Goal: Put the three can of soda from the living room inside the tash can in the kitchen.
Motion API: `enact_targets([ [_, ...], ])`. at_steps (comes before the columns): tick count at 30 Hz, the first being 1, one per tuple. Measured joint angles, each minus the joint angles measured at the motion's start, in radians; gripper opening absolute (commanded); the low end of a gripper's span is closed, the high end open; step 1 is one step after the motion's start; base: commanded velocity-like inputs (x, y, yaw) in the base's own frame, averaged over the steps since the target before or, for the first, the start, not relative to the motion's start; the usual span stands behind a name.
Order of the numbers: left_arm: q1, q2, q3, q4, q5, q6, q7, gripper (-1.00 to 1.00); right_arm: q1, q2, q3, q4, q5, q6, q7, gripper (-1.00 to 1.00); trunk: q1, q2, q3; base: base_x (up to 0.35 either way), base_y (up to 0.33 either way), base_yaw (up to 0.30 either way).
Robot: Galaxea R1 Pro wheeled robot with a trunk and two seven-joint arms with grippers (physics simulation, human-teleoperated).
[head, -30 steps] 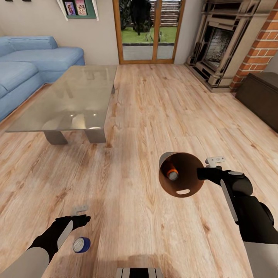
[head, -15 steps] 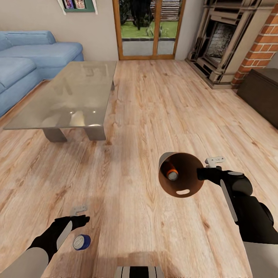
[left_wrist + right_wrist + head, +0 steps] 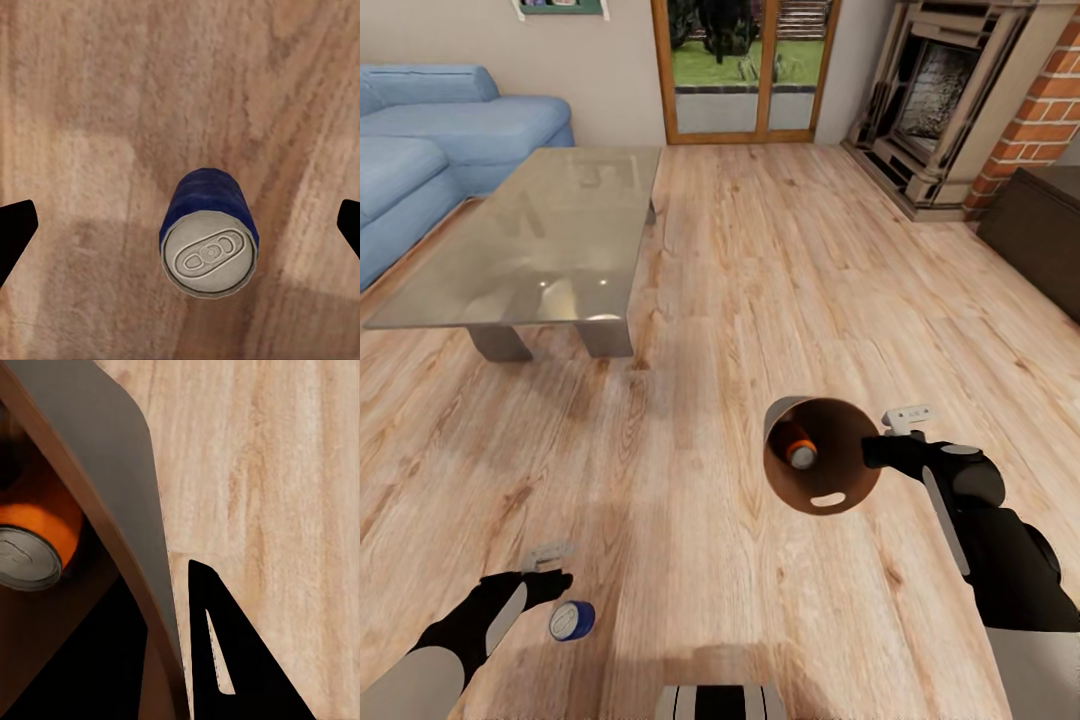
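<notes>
The grey tash can (image 3: pixel 830 500) hangs tipped above the floor, its brown inside facing me. My right gripper (image 3: pixel 875 452) is shut on its rim; in the right wrist view the bin wall (image 3: pixel 112 510) runs between the dark fingers (image 3: pixel 225 660). One orange can of soda (image 3: pixel 798 446) lies inside, also seen in the right wrist view (image 3: pixel 37 529). The dark blue can (image 3: pixel 572 620) stands upright on the floor. My left gripper (image 3: pixel 548 580) hovers just beside it, open. In the left wrist view the blue can (image 3: pixel 210 240) sits between the wide-apart fingertips (image 3: pixel 15 229).
A glass-topped low table (image 3: pixel 520 240) stands ahead on the left, with the blue sofa (image 3: pixel 430 135) behind it. The brick fireplace (image 3: pixel 950 100) and a dark cabinet (image 3: pixel 1040 240) line the right side. Wood floor stretches between them toward the glass door (image 3: pixel 745 60).
The whole view has shifted, so the camera moved. My left arm has drawn back a little toward me beside the blue can. The bin stays held.
</notes>
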Motion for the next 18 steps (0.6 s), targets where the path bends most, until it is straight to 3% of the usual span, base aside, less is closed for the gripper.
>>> enact_targets([
  [4, 0.0, -0.004, -0.006, 0.001, -0.004, -0.02, 0.0, 1.0, 0.0, 0.0, 0.007, 0.0, 0.016, -0.002, -0.001, -1.0, 0.0, 0.0, -0.006, 0.0, 0.0, 0.0],
  [18, 0.0, -0.009, -0.011, 0.002, -0.009, -0.052, -0.007, 1.0, 0.001, 0.0, 0.011, -0.001, 0.011, -0.001, -0.002, -1.0, 0.0, 0.0, -0.028, 0.0, 0.0, 0.0],
])
